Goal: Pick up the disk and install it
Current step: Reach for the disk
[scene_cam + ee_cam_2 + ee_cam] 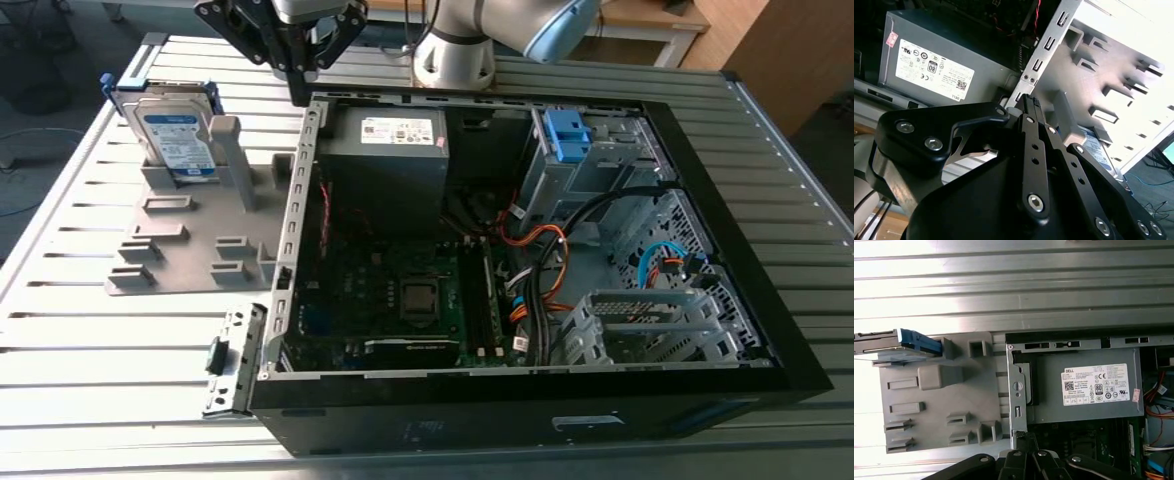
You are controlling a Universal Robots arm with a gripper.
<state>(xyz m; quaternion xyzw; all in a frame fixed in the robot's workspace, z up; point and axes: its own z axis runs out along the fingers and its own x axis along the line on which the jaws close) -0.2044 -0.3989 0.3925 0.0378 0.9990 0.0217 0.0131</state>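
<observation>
The tool (302, 68) is held above the far left corner of the open computer case (534, 400). Its fingers are pressed together with nothing between them, as seen in the second wrist view (1029, 102). Just beneath it, the grey power supply (387, 160) is seated inside the case. The disk (180, 135) is found apart from the tool, at the exterior view's left of the case. It is stood on edge at the far end of a grey fixture (174, 240), which is laid on the slatted metal worktop (80, 350). The disk's blue bracket (916, 340) is shown in the first wrist view.
</observation>
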